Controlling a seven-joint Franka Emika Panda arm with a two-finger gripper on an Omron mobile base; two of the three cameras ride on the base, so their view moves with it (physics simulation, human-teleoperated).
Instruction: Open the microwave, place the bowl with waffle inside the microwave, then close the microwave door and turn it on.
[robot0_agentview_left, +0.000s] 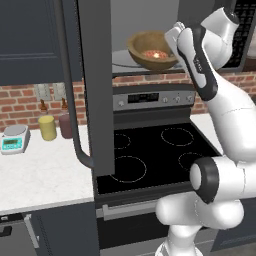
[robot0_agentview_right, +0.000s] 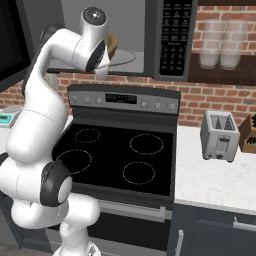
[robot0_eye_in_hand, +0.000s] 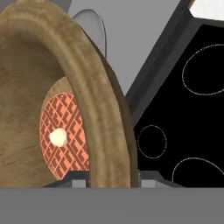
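So the microwave (robot0_agentview_right: 150, 37) sits up above the black glass stove (robot0_agentview_left: 150, 150), brick wall (robot0_agentview_left: 20, 102) behind it. The microwave door (robot0_agentview_left: 95, 85) is swung wide open. The gripper (robot0_eye_in_hand: 113, 183) is pinched on the rim of the wooden bowl (robot0_agentview_left: 152, 50), one finger each side of the wall, and the bowl is at the mouth of the cavity in front of the glass turntable (robot0_agentview_right: 125, 57). The waffle (robot0_eye_in_hand: 65, 135) lies in the bottom of it. White marble counter (robot0_agentview_left: 45, 170) has a kitchen scale (robot0_agentview_left: 14, 138) and two canisters (robot0_agentview_left: 55, 126); a silver toaster (robot0_agentview_right: 220, 136) sits on the other side.
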